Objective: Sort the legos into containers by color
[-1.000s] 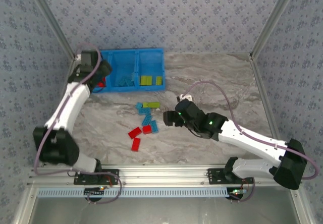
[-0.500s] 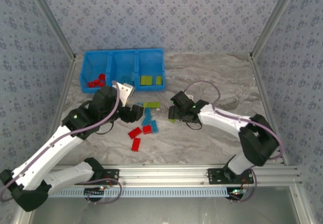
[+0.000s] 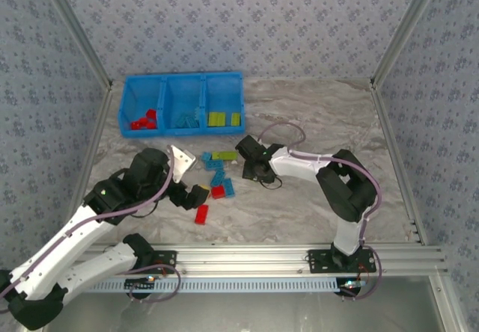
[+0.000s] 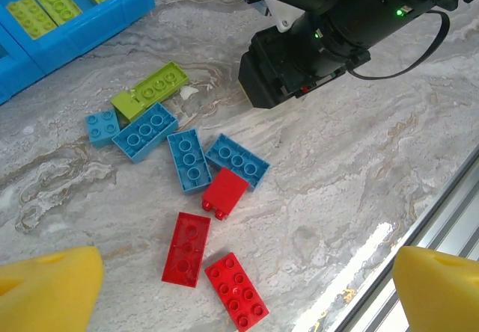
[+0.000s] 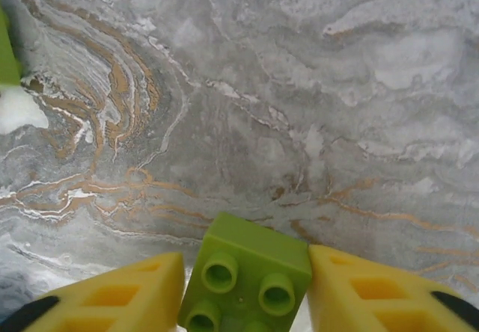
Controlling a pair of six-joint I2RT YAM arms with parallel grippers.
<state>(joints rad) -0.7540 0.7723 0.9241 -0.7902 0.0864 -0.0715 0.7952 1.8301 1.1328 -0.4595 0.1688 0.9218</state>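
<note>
Currently: right gripper [image 5: 247, 294] clamped on a yellow-green lego [image 5: 251, 261], low over the table [image 5: 299, 85] near the containers [image 3: 181, 79]; left gripper [image 4: 247, 287] spread apart above loose legos [image 4: 187, 160] nearby. Risk: edge pinch lets it slip.

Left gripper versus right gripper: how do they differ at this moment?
The left gripper is open and empty; the right gripper is shut on a yellow-green brick. The left gripper hangs over the loose red bricks; the right gripper has bare marble table below it. Both have yellow fingers and sit beside the loose pile, not at the blue bins.
</note>
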